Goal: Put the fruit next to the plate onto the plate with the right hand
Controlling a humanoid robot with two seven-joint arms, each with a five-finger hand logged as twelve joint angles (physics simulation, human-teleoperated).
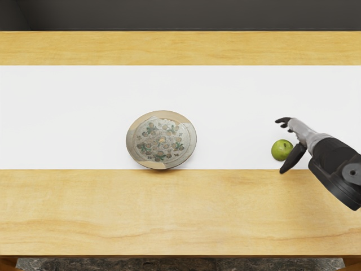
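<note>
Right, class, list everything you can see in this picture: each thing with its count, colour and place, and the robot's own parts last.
light wooden table: one, honey-yellow, fills the view.
white strip: one, white, runs left to right across the table.
round patterned ceramic plate: one, grey-beige with green motifs, centre of the strip, nothing on it.
small round green fruit: one, green, right of the plate, apart from it.
right robot hand: one, dark grey, enters from the right edge, fingers spread beside the fruit.
</note>
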